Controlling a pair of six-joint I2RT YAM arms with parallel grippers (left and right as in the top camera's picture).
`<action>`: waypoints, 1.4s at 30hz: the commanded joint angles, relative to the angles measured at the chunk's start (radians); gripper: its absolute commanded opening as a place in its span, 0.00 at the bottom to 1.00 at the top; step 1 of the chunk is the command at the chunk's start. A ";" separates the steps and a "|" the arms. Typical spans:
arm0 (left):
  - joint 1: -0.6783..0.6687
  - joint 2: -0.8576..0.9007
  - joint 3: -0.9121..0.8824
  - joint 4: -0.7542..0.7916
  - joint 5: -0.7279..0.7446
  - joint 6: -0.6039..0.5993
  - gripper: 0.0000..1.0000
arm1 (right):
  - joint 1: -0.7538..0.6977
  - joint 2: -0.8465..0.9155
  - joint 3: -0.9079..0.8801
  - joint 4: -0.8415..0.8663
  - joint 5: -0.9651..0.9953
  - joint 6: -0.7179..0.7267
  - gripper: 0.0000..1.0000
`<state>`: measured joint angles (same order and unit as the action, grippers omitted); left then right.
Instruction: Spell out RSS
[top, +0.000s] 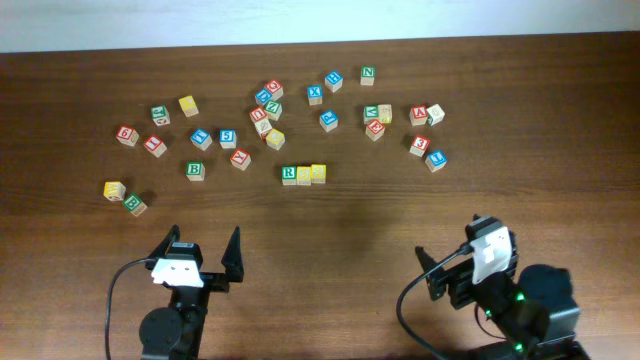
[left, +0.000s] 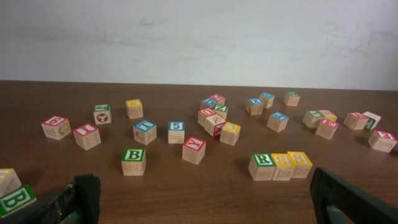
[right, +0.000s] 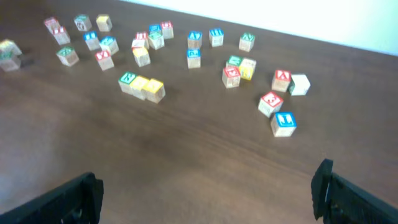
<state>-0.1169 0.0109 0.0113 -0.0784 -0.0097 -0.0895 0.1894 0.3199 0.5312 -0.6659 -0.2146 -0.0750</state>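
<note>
A row of three blocks sits mid-table: a green R block (top: 289, 174), then two yellow S blocks (top: 304, 175) (top: 318, 173), touching side by side. The row also shows in the left wrist view (left: 262, 166) and in the right wrist view (right: 142, 85). My left gripper (top: 203, 255) is open and empty near the front edge, well short of the row. My right gripper (top: 445, 262) is open and empty at the front right. Both sets of fingers frame bare wood in the wrist views (left: 202, 199) (right: 208, 193).
Many loose letter blocks lie scattered across the far half of the brown table (top: 400, 210): a green B block (top: 195, 171), a yellow block (top: 114, 190) at the far left, a blue block (top: 436, 160) at the right. A white wall lies beyond the far edge.
</note>
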 joint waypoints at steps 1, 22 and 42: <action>0.005 -0.006 -0.002 -0.006 0.014 0.016 0.99 | 0.006 -0.112 -0.143 0.074 -0.020 0.003 0.98; 0.005 -0.006 -0.002 -0.005 0.014 0.016 0.99 | 0.047 -0.317 -0.441 0.379 0.002 0.095 0.98; 0.005 -0.006 -0.002 -0.006 0.014 0.016 0.99 | 0.047 -0.317 -0.526 0.603 0.043 0.113 0.98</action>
<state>-0.1169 0.0109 0.0113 -0.0784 -0.0101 -0.0895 0.2291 0.0147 0.0154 -0.0639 -0.1802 0.0265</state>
